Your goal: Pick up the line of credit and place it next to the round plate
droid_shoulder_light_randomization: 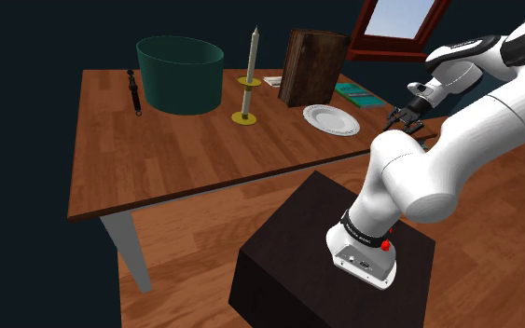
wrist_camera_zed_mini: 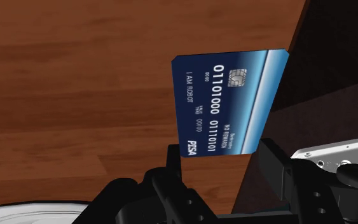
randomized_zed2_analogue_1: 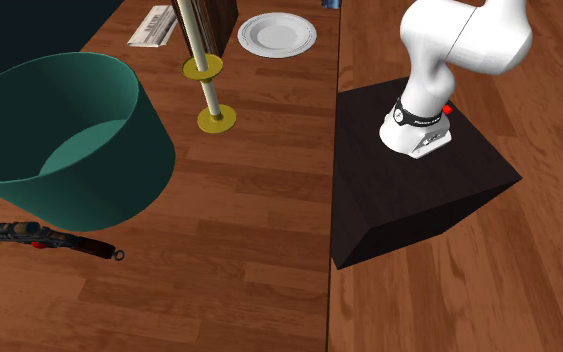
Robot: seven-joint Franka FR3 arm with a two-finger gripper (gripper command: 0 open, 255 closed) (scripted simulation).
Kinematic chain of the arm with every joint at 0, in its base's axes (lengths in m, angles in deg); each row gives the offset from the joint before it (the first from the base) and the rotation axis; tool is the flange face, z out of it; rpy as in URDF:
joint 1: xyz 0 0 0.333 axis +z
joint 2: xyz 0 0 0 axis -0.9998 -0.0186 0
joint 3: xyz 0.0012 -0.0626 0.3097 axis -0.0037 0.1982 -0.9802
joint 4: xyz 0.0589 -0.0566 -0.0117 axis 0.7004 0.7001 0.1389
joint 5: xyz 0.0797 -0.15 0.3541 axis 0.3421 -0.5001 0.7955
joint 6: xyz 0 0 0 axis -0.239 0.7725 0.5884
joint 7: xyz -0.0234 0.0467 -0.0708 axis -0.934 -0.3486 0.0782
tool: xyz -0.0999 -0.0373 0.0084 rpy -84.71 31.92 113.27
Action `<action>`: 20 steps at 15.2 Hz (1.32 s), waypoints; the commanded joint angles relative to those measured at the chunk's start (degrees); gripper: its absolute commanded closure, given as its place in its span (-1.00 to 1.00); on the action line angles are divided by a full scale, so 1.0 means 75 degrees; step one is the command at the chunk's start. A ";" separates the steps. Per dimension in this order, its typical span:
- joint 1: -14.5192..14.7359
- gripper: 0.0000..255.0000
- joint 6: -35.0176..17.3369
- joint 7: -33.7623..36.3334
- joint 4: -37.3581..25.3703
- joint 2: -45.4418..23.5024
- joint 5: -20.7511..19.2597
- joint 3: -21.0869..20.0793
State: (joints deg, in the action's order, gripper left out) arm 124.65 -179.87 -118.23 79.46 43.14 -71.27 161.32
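Dim, soft light from above leaves the white arm (droid_shoulder_light_randomization: pixel 475 130) shaded grey beneath; edges crisp throughout.

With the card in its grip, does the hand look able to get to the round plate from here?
Likely yes. The hand, shut on the blue card, hangs just off the white plate on the shoulder view's right, with nothing standing between them.

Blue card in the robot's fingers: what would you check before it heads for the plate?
1. Card clasped between the fingers: ok.
2. Card square in the grip: not ok, it sits tilted.
3. Round plate in sight on the table: ok.
4. Bare wood beside the plate, on its near side: ok.
5. Room between the plate and the brown book behind it: cannot tell.
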 commanded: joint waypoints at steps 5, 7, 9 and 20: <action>0.0000 -1.00 -0.0001 0.0000 0.0001 0.0000 0.0000 0.0000; 0.0000 -1.00 -0.0001 0.0000 0.0001 0.0000 0.0000 0.0000; 0.0065 -1.00 0.0259 0.0003 -0.0301 0.0032 -0.0002 0.0017; 0.0317 -1.00 0.1004 0.0031 -0.1221 0.0178 -0.0041 0.0103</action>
